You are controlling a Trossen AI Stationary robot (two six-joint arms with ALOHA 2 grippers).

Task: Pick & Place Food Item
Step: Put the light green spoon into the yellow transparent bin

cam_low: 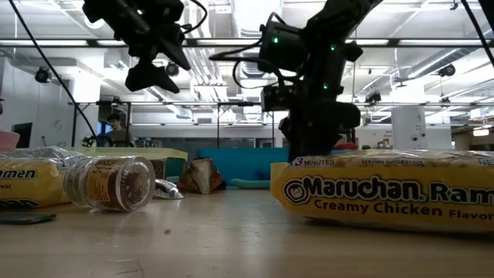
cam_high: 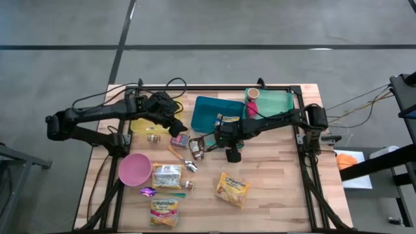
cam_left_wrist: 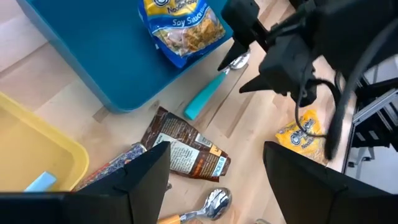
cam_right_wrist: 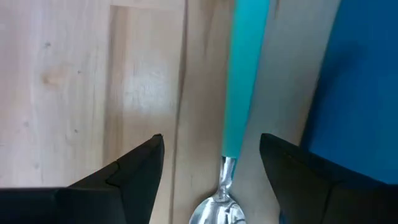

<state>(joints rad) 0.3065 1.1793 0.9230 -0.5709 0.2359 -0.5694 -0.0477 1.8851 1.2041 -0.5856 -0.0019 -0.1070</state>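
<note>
Teal-handled metal spoon is framed between the spread, empty fingers of the right gripper; left gripper is likewise held open.

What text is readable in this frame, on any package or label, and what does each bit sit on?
"Maruchan Ram…", "Creamy Chicken Flavor", "3 MINUTES": yellow ramen pack nearest the low camera; the name runs off the frame.
"…men": second yellow pack at the low view's left edge, cut off.
"Soy Sauce": blue noodle bag in the teal bin.
Unreadable: jar label, brown packet, the other packs seen from above.
</note>
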